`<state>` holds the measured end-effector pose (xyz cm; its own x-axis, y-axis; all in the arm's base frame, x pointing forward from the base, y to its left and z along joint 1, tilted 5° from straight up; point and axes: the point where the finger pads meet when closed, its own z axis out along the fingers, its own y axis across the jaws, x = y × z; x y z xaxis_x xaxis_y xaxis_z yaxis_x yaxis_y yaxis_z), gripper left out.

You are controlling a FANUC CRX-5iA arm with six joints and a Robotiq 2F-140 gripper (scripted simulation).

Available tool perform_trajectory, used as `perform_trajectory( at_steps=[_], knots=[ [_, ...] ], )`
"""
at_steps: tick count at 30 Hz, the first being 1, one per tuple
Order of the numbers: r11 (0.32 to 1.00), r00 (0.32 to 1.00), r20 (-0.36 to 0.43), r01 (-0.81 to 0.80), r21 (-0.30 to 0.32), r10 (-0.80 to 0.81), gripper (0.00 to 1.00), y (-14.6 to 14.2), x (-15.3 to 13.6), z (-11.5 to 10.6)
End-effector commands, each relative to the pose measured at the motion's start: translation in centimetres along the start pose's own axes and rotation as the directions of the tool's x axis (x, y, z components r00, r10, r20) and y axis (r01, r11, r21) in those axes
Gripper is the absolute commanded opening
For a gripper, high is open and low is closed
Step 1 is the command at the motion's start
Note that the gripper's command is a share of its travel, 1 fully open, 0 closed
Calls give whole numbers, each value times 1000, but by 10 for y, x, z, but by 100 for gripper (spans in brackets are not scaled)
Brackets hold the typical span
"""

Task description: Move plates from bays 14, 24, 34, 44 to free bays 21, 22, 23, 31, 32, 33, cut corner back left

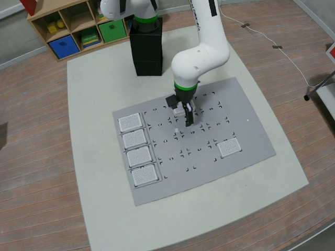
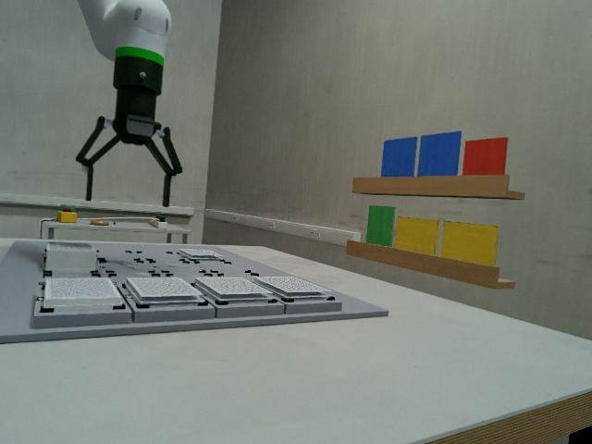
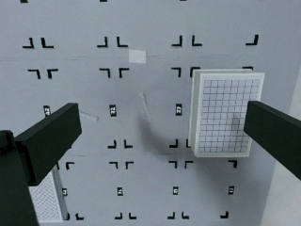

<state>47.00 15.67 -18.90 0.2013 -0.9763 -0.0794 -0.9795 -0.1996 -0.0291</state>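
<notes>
My open, empty gripper point(image 1: 189, 116) point(image 2: 128, 202) point(image 3: 162, 118) hangs high over the deck's middle. The bay 14 plate point(image 1: 130, 123) point(image 2: 80, 290), bay 24 plate point(image 1: 134, 139) point(image 2: 160, 288), bay 34 plate point(image 1: 139, 156) point(image 2: 231, 287) and bay 44 plate point(image 1: 144, 174) point(image 2: 291, 284) lie flat on column 4's raised floors. None of these shows in the wrist view. No plate shows in bays 21, 22, 23, 31, 32 and 33; my gripper hides part of row 2 in the top view. Cut corners are too small to tell.
The tall sealed block point(image 1: 178, 110) point(image 2: 70, 259) point(image 3: 230, 115) stands in bay 12, partly behind the gripper in the top view. Another plate point(image 1: 229, 147) point(image 2: 201, 253) point(image 3: 47, 200) lies in bay 41. The grey deck point(image 1: 162, 190) point(image 2: 361, 311) bears black corner pieces.
</notes>
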Motion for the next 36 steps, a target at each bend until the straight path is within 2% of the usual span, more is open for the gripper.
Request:
perform_trajectory(
  at_steps=[1, 6, 34, 36],
  knots=[
    [1000, 1000, 0, 0, 2, 0, 100, -1, 0, -1],
    [1000, 1000, 0, 0, 2, 0, 100, -1, 0, -1],
    [1000, 1000, 0, 0, 2, 0, 100, -1, -104, -1],
    [1000, 1000, 0, 0, 2, 0, 100, -1, -104, -1]
  ],
)
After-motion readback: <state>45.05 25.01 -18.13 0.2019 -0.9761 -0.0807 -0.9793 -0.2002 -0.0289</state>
